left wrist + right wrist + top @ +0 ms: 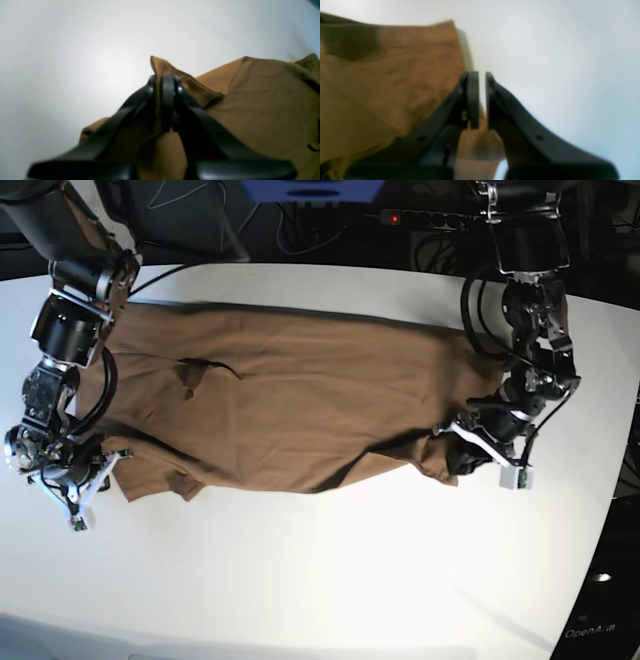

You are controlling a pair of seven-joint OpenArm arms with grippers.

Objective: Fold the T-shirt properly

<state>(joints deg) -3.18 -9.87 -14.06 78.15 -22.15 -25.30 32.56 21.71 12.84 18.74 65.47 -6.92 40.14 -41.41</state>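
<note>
L gripper [162, 102] clamps T-shirt [290, 405] corner; R gripper [478, 100] nearly shut, hold on opposite edge unclear, prob. for paired fold lift.

White tabletop [330, 570], glossy, curved front edge. Behind its far edge: dark clutter of black cables [190, 220], a power strip [430, 218] with a red light lit, a blue object [310, 189] partly cropped.

T-shirt [290, 400] lies spread across table [330, 570], w/ left gripper [452, 442] at its right end & right gripper [100, 470] apparently by its left edge.
</note>
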